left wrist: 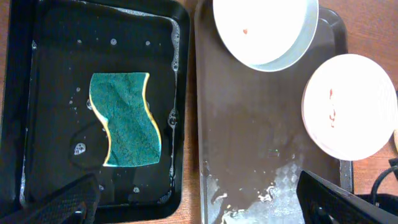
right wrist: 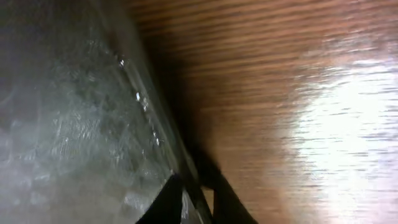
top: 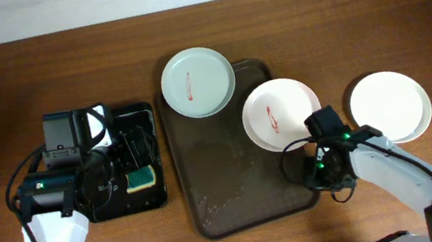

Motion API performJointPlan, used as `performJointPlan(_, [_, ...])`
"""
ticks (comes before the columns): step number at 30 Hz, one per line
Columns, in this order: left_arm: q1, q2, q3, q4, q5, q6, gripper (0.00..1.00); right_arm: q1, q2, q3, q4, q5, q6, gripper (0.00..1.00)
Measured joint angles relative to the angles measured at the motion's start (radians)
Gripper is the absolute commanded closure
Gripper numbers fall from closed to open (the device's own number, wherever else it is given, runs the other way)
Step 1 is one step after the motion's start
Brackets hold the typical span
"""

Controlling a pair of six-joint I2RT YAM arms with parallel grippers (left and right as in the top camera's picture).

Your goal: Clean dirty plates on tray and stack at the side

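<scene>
The dark-brown tray [top: 225, 172] lies mid-table, wet at its front. A pale greenish plate [top: 197, 82] with a red smear sits over its far rim. A white plate [top: 278, 113] with a red smear sits at its right edge. A third white plate [top: 389, 106] with no smear lies on the table to the right. Both smeared plates show in the left wrist view, far [left wrist: 264, 28] and right [left wrist: 351, 106]. My right gripper [top: 324, 175] is at the tray's front right rim, its fingers [right wrist: 199, 199] closed astride the rim [right wrist: 149, 118]. My left gripper [left wrist: 199, 205] is open and empty.
A smaller glossy black tray [top: 104, 212] stands left of the brown tray, wet, with a green-and-yellow sponge [top: 141, 179] in it; the sponge also shows in the left wrist view [left wrist: 124, 121]. My left gripper [top: 121, 159] hovers over this tray. Bare wood surrounds both trays.
</scene>
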Motion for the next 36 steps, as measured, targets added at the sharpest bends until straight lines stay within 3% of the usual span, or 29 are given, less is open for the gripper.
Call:
performJointPlan(8, [0.000, 0.000, 0.000, 0.000, 0.000, 0.000, 0.00, 0.006, -0.006, -0.007, -0.074, -0.105, 0.119, 0.96])
performJointPlan(13, [0.000, 0.000, 0.000, 0.000, 0.000, 0.000, 0.01, 0.006, -0.004, -0.009, -0.068, -0.105, 0.086, 0.75])
performJointPlan(16, [0.000, 0.000, 0.000, 0.000, 0.000, 0.000, 0.01, 0.006, -0.045, 0.019, -0.100, -0.061, -0.008, 0.68])
performJointPlan(21, [0.000, 0.000, 0.000, 0.000, 0.000, 0.000, 0.00, 0.149, -0.238, 0.141, -0.184, -0.060, -0.026, 0.68])
performJointPlan(25, [0.000, 0.000, 0.000, 0.001, 0.000, 0.000, 0.00, 0.428, -0.155, 0.139, -0.033, -0.063, -0.140, 0.68])
performJointPlan(29, [0.000, 0.000, 0.000, 0.000, 0.000, 0.000, 0.00, 0.644, 0.045, 0.139, 0.071, 0.082, -0.310, 0.68])
performJointPlan(33, [0.000, 0.000, 0.000, 0.000, 0.000, 0.000, 0.00, 0.661, 0.139, 0.139, 0.098, 0.125, -0.378, 0.84])
performJointPlan(36, [0.000, 0.000, 0.000, 0.000, 0.000, 0.000, 0.00, 0.664, 0.134, 0.152, 0.086, 0.108, -0.419, 0.87])
